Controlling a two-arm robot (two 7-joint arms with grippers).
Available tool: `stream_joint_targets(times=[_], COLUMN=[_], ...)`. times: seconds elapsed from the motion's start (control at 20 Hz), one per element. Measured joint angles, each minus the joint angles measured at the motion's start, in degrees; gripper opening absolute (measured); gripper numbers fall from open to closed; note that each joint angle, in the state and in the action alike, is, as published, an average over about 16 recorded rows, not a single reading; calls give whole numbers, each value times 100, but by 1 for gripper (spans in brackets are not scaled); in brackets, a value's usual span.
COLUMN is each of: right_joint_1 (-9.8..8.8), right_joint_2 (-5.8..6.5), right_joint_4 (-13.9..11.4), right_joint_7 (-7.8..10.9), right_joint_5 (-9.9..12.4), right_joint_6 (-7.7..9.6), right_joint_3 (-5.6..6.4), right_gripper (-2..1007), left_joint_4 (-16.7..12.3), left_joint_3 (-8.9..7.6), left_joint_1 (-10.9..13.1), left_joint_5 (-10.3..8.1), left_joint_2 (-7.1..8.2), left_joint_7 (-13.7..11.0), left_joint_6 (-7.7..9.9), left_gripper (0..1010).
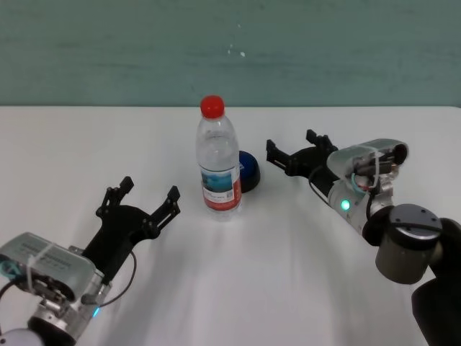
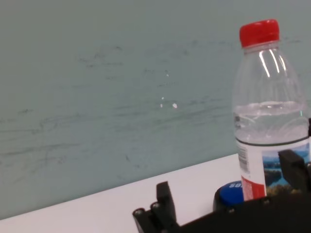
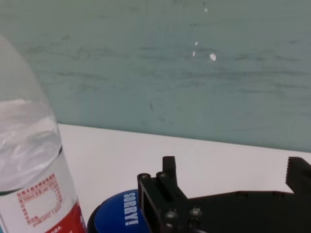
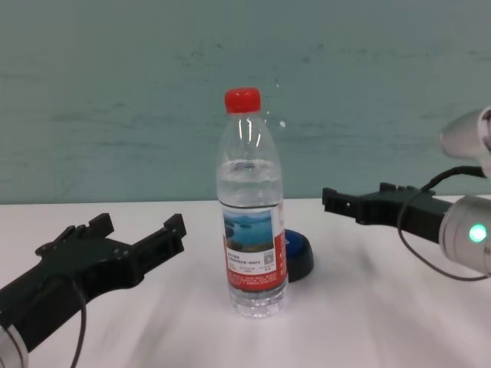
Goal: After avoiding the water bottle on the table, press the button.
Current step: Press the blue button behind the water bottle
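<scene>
The water bottle (image 1: 218, 158) stands upright mid-table, clear with a red cap and a lake label. The blue dome button (image 1: 249, 171) sits just behind it to the right, partly hidden by it. My right gripper (image 1: 292, 142) is open and empty, hovering just right of the button and pointing past it, apart from it. In the right wrist view the button (image 3: 116, 216) shows close beside one finger (image 3: 168, 167), with the bottle (image 3: 29, 170) at the left edge. My left gripper (image 1: 150, 189) is open and empty, left of the bottle and nearer me.
The white table (image 1: 288, 274) stretches wide around both things. A teal wall (image 1: 108, 50) stands along its far edge. In the chest view the bottle (image 4: 252, 222) stands in front of the button (image 4: 299, 257), between my two grippers.
</scene>
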Motion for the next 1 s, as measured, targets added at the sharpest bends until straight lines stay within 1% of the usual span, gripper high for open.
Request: stream_joint_targets(times=[0.5,0.75,1.0], right_joint_1=[280,444,651], right_joint_2=[-12,-54,-126], right_joint_4=[392,624,950], right_joint_7=[56,71,96], right_joint_5=[77,74,51], right_joint_6=[-17,-64,-140], right_joint_3=[-112,-170,-235], right_gripper=[1004,1004,1004], left_joint_4=[0,0,0], left_joint_3=[0,0,0], left_joint_1=[0,0,0], left_joint_5=[0,0,0], left_joint_2=[0,0,0], left_joint_7=[0,0,0], left_joint_6=[0,0,0], left_gripper=[1010,1010,1010])
